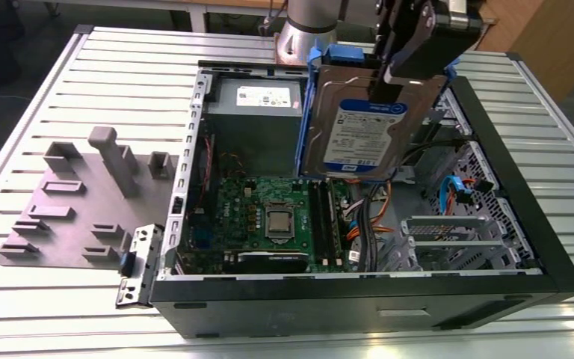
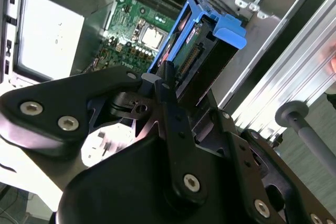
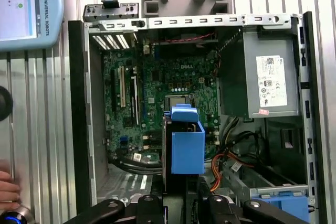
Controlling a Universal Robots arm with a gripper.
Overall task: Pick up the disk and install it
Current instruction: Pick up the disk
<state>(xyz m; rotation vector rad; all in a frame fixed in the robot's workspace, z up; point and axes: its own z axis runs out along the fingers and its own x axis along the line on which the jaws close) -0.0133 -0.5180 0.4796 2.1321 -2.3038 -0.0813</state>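
The disk (image 1: 359, 129), a silver-grey drive with a white-and-blue label and a blue carrier frame, hangs upright in the air over the open computer case (image 1: 541, 247), above the motherboard. My gripper (image 1: 403, 76) is shut on the disk's upper end and holds it from above. In the second wrist view the black fingers (image 2: 169, 85) clamp the disk (image 2: 197, 51) at its connector end. In the first wrist view the disk (image 3: 187, 148) points down toward the case interior, with my gripper (image 3: 184, 205) behind it.
Inside the case lie the motherboard (image 1: 267, 217), the grey power supply (image 1: 257, 105), orange and blue cables (image 1: 377, 217) and a metal drive cage (image 1: 451, 239). A grey fixture (image 1: 78, 202) and a loose metal bracket (image 1: 137, 265) sit at the exterior view's left. A hand (image 3: 8, 187) rests beside a teach pendant (image 3: 26, 9).
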